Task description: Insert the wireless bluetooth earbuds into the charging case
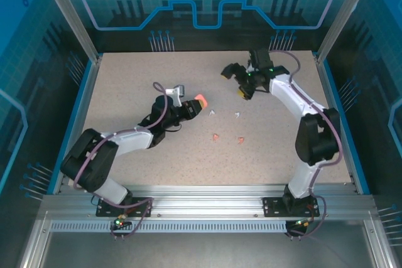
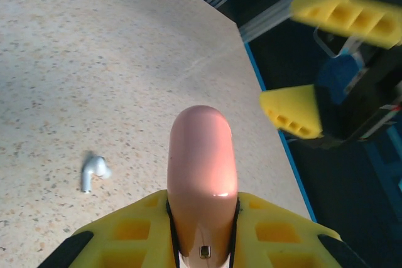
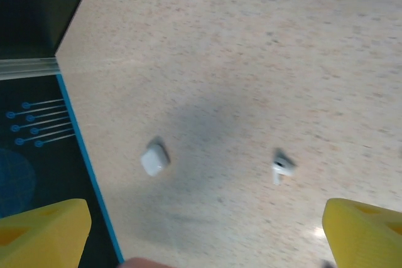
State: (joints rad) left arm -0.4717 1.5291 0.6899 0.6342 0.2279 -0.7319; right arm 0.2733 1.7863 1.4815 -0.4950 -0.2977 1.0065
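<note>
My left gripper [image 1: 191, 108] is shut on a salmon-pink charging case [image 2: 202, 167], which sticks out forward between the yellow fingers [image 2: 132, 230], well above the table. Two white earbuds [image 1: 212, 113] [image 1: 237, 115] and two pink earbuds [image 1: 215, 136] [image 1: 241, 139] lie loose on the table to its right. One white earbud [image 2: 94, 172] lies right of the held case. My right gripper [image 1: 235, 81] hangs open over the back right of the table, nothing between its fingers [image 3: 44, 233]. Below it lies a white earbud [image 3: 282, 166].
A white charging case [image 3: 154, 158] lies on the speckled table behind the left gripper, also seen from above as the white case [image 1: 179, 90]. The table [image 1: 282, 149] has a blue rim and metal frame posts at its corners. The right gripper [image 2: 320, 54] stands behind and to the right of the held pink case.
</note>
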